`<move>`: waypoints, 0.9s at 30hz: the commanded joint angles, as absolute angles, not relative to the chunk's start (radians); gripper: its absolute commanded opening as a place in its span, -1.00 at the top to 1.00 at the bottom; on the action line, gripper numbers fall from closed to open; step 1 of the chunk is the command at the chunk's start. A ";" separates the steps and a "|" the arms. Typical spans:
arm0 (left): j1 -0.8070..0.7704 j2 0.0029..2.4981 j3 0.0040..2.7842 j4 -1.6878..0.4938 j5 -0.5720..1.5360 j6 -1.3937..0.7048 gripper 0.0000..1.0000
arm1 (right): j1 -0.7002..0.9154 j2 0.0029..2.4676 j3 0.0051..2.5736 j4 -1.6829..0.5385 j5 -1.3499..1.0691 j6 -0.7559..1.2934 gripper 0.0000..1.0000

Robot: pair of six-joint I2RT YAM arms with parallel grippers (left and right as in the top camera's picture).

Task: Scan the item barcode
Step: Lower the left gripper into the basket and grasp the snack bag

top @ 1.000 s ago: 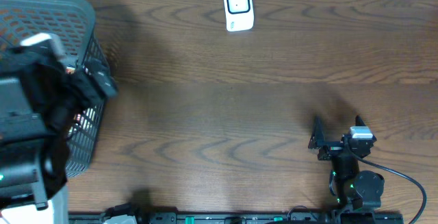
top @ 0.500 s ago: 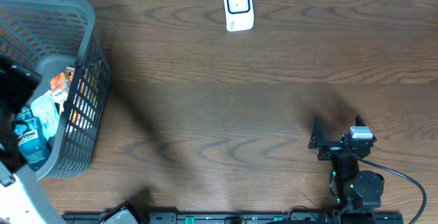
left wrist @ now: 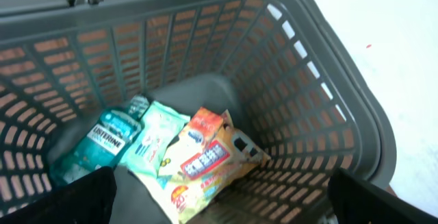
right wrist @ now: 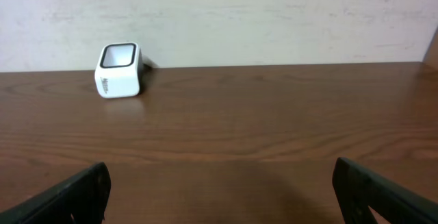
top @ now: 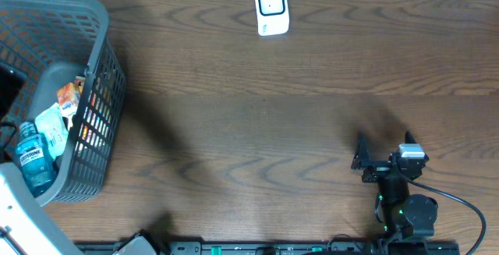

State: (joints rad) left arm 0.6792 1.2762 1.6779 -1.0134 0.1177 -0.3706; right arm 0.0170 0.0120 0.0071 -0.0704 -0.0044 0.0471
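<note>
Since no item is held yet, one must first be picked from the basket (top: 97, 83). Three things are seen on the basket's floor: a blue mouthwash bottle (left wrist: 102, 142), a pale green pouch (left wrist: 156, 140) touching it, and an orange snack pack (left wrist: 205, 166) laid partly under the pouch. The left gripper (left wrist: 219, 183) is hung above the basket, its jaws spread wide with nothing between them. The right gripper (right wrist: 219, 176) is parked well apart from the basket, also wide open and empty. The white scanner (top: 272, 9) is set far from the basket too. The bottle is likely hard, smooth and a bit heavy — it is best taken across its body. The packs are likely soft and light, so an edge should be pinched.
</note>
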 commanded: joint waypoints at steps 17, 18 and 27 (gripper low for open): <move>0.685 1.593 1.687 -1.048 0.121 -0.453 -0.97 | 0.007 0.006 0.006 -0.075 0.001 0.036 -0.98; 0.685 1.606 1.686 -1.050 0.121 -0.441 -0.97 | 0.007 0.006 0.006 -0.075 0.001 0.036 -0.98; 0.681 1.745 1.671 -1.049 0.155 -0.246 -0.97 | 0.007 0.006 0.006 -0.075 0.001 0.036 -0.98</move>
State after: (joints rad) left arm 0.6788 1.6943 1.6779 -1.0447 0.1398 -0.3260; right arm 0.0170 0.0120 0.0071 -0.0708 -0.0044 0.0471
